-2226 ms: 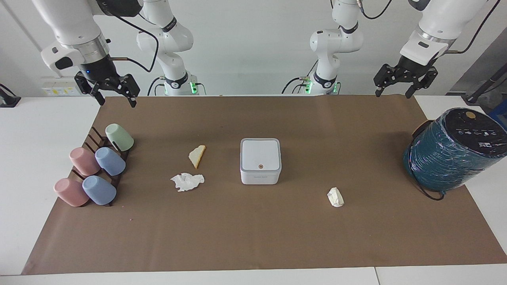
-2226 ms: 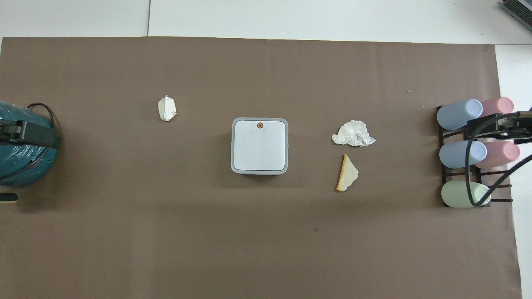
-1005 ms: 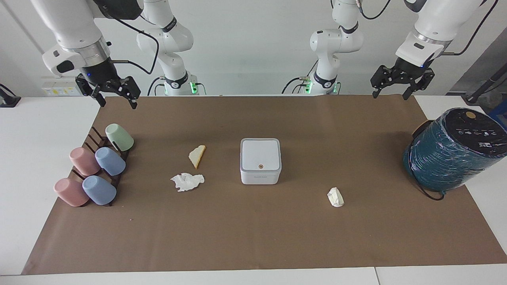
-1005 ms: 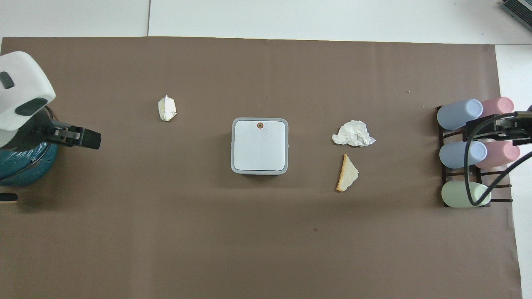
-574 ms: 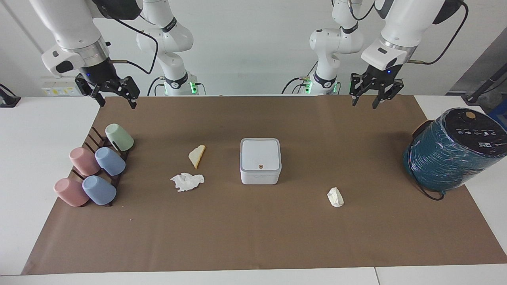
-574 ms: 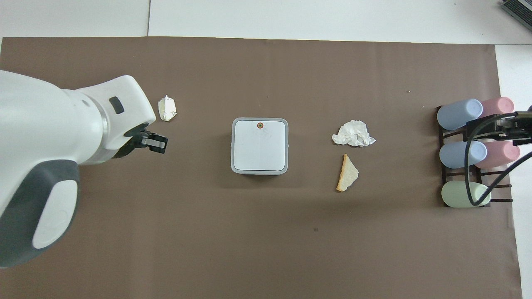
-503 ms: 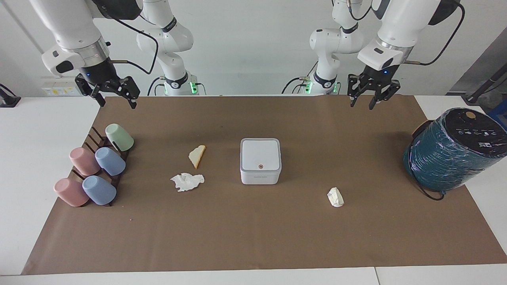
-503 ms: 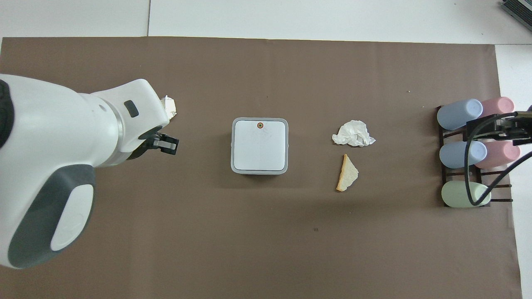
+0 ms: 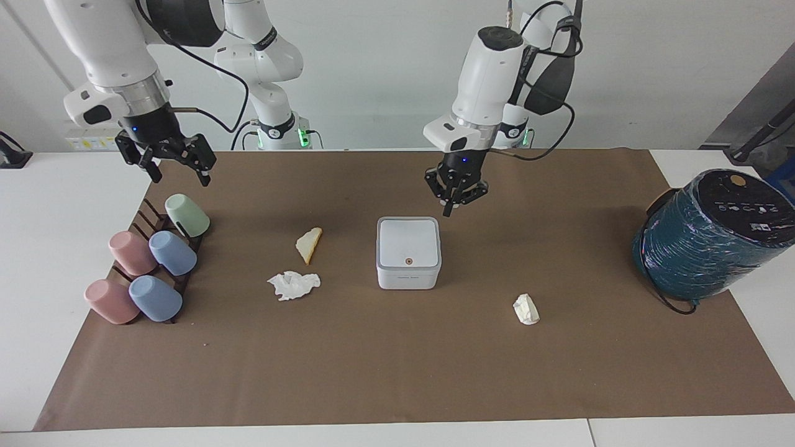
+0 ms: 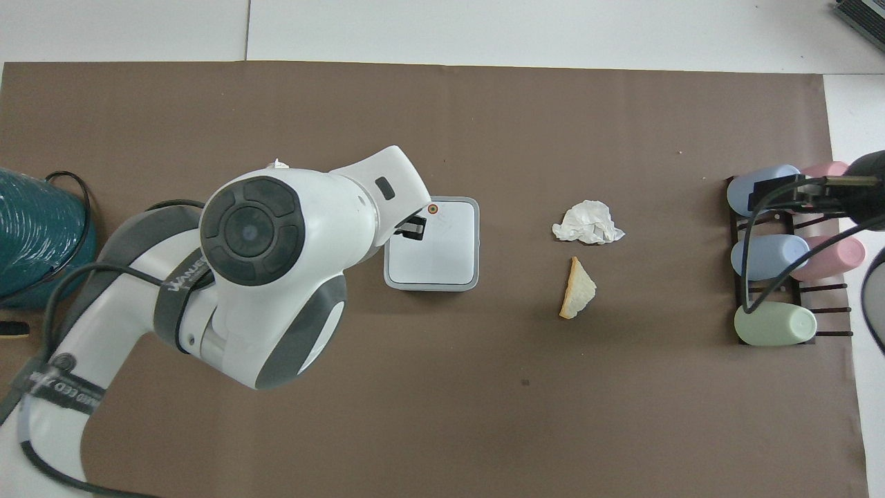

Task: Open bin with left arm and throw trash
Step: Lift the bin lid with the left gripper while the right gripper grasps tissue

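Note:
The white bin (image 9: 408, 251) stands mid-table with its lid shut and the orange button (image 9: 408, 261) on the lid's edge farthest from the robots. It also shows in the overhead view (image 10: 442, 252). My left gripper (image 9: 456, 200) hangs just above the bin's button-side corner toward the left arm's end, not touching it. Its tip shows in the overhead view (image 10: 413, 228). My right gripper (image 9: 179, 177) is open and empty, up high near the cups. The tissue wad (image 9: 294, 285) and bread wedge (image 9: 309, 244) lie toward the right arm's end. The cream wad (image 9: 526, 309) lies toward the left arm's end.
A big teal wrapped cylinder (image 9: 711, 233) lies at the left arm's end. A dark rack with several pastel cups (image 9: 149, 264) stands at the right arm's end. In the overhead view the left arm (image 10: 263, 263) covers the cream wad.
My left arm has swung in from the left arm's end of the table and come down beside the bin. The right gripper has hardly moved. Bin and trash have not moved.

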You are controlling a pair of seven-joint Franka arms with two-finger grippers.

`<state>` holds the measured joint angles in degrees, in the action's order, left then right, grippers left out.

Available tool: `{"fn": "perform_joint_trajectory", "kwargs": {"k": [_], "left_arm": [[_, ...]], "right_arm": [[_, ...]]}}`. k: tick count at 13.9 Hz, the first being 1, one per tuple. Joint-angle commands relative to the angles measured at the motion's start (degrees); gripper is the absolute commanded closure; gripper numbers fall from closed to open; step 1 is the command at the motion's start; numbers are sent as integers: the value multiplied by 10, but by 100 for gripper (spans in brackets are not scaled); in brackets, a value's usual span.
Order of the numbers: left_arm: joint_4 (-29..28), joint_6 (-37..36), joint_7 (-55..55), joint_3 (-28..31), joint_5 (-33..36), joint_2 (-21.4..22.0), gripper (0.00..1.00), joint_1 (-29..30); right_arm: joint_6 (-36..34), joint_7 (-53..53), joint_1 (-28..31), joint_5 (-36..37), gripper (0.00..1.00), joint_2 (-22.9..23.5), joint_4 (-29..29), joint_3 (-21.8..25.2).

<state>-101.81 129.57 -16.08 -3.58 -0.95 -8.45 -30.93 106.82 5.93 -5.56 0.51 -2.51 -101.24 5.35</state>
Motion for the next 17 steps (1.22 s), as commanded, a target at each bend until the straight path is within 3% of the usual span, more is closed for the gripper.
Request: {"fn": "perform_joint_trajectory", "kwargs": {"k": [1,3,6,9,13,15,17], "left_arm": [[8,45,-21,9,3,-30,100,-14],[14,68,-26,10,2,-64,100,-25],[13,82,-31,10,3,-85,100,-28],[14,96,-31,10,3,-109,100,-28],[10,81,-31,10,3,-112,100,-28],[27,33,-32,10,4,-106,100,-29],[30,-18,-30,10,4,-71,100,-30]], "right_arm": [[114,5,-32,-21,0,24,-77,-3],[159,-2,-55,-22,0,67,-77,-3],[242,-112,-73,-37,0,149,-80,-3],[296,-147,-95,-60,0,198,-86,-3],[411,-164,-114,-60,0,245,-137,-3],[419,-190,-107,-60,0,257,-137,-3],[407,-209,-104,-60,0,254,-136,-3]]}}
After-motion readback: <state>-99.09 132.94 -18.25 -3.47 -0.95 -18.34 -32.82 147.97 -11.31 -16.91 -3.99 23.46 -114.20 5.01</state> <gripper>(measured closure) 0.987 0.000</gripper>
